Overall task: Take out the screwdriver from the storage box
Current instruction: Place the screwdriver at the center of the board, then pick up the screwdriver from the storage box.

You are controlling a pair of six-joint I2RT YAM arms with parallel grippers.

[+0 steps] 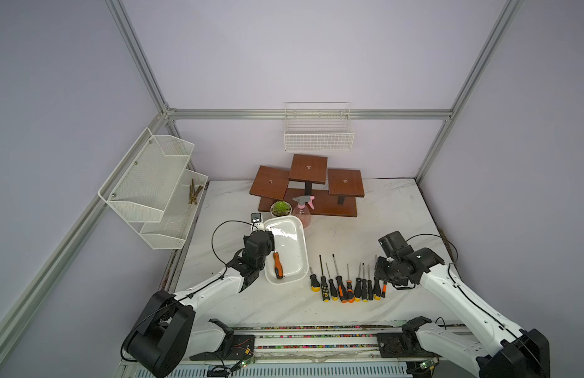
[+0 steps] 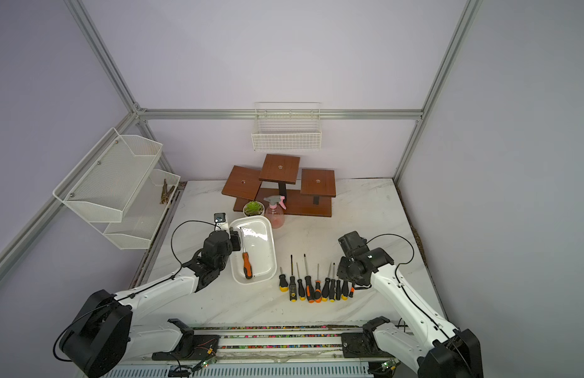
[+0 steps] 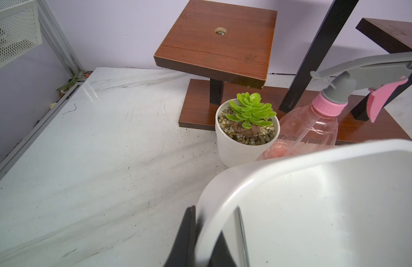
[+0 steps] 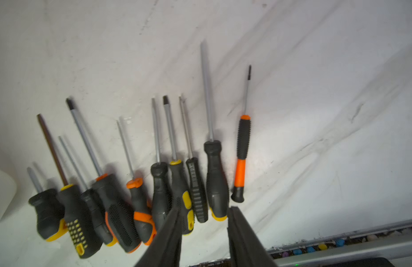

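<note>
While the left gripper is clamped on the left wall of the storage box, its jaws are narrow. The left wrist view shows one finger outside the white rim and the other inside it. The box sits left of centre on the marble table. The screwdriver lies inside the box along its left side. Its orange-and-black handle is at the near end and its metal shaft points far, toward the clamped jaws. The shaft also shows in the left wrist view, just beside the inner finger.

Right of the box, a row of screwdrivers lies on the table, handles near and tips far. The right gripper hovers over the right end of that row, its jaws parted with nothing between them.

Just beyond the box's far end stand a potted succulent and a pink spray bottle, in front of a wooden stand.
</note>
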